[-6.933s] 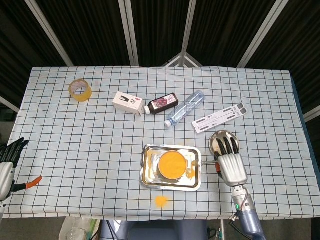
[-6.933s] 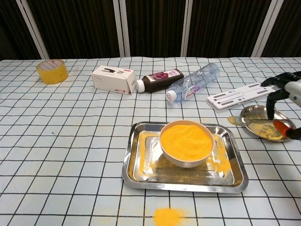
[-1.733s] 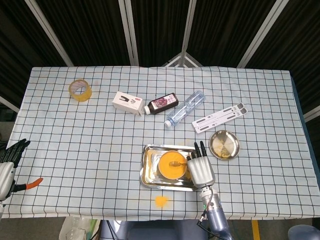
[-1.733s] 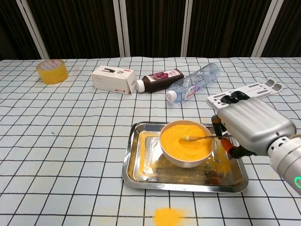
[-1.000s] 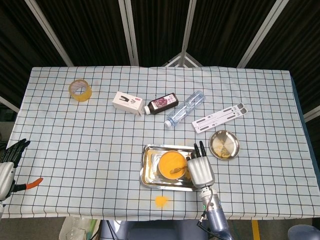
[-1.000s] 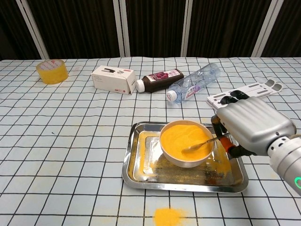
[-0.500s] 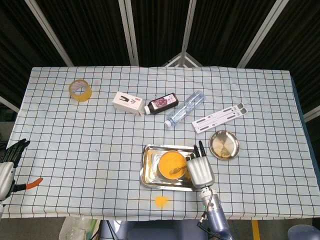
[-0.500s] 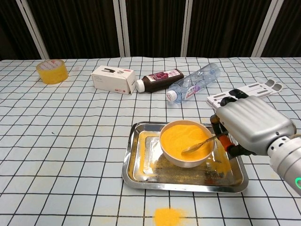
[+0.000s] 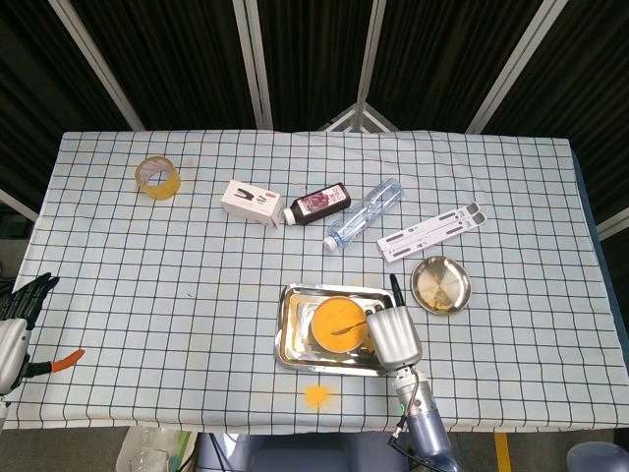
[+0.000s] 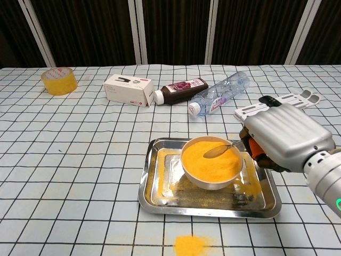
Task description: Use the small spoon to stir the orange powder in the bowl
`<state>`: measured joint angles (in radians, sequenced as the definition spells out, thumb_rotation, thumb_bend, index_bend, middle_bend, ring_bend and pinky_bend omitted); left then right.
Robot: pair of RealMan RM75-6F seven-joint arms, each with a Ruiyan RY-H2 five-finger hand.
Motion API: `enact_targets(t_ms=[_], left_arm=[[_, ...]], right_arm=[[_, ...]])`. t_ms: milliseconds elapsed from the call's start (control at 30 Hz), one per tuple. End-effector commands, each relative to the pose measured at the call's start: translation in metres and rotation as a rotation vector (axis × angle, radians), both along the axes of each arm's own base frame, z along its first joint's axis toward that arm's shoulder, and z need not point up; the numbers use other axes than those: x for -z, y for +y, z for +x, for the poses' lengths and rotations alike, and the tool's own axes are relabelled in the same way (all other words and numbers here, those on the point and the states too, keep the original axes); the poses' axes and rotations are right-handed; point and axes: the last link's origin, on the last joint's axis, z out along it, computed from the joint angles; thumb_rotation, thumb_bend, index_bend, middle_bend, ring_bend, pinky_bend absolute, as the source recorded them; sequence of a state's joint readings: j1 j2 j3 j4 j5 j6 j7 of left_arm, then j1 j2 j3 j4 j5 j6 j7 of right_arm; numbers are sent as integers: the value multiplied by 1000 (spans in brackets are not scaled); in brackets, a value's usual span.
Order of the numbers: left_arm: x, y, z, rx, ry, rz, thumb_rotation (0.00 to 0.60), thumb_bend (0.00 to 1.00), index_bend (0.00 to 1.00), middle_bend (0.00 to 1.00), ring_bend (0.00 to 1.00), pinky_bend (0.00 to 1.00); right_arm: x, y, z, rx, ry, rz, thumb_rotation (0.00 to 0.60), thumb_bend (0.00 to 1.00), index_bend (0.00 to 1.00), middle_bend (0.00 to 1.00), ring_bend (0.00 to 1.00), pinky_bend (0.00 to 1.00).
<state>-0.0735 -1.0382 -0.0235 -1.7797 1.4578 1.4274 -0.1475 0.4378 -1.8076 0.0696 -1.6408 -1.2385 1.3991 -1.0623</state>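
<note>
- Spoon [image 10: 216, 151] sits in your right hand [image 10: 285, 136], its scoop lying on the orange powder [image 10: 209, 158].
- Bowl [image 10: 212, 182] stands inside the steel tray [image 10: 154, 193], near the table's front edge.
- Your left hand [image 9: 14, 320] hangs off the table's left edge, fingers apart, holding nothing.
- A spilled powder patch [image 10: 191, 245] lies in front of the tray.

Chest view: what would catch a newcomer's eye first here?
The bowl heaped with bright orange powder, sitting in a steel tray at the table's near middle. The right hand holds a small spoon over it. A spilled orange patch lies in front of the tray.
</note>
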Motion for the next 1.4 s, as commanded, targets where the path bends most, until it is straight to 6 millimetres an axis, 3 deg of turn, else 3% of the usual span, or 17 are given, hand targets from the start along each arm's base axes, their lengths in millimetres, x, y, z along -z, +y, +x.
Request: enact_targets(t_ms=[33,400,633,933,1400], left_arm=[[0,0,0,0,0,0,600,0,0,0,0,0],[0,0,0,-1,-1,0,600,0,0,0,0,0],[0,0,0,1,0,1,600,0,0,0,0,0],[-1,0,0,3,-3,2,600,0,0,0,0,0],[0,0,0,3,-4,1,600,0,0,0,0,0]], right_arm=[[0,0,0,-2,1,-1,600,978,855,662,383,0],[0,1,-2,-21,29,-9,600,978,866,695,394,0],[-4,-3,-2,-286,289,-104,600,980,871,704,394,0],[-3,-7,-10,-480,539,-161,600,980,873,704,395,0],[-17,-17,-22,-532,711,-225,600,980,877,706,395,0]])
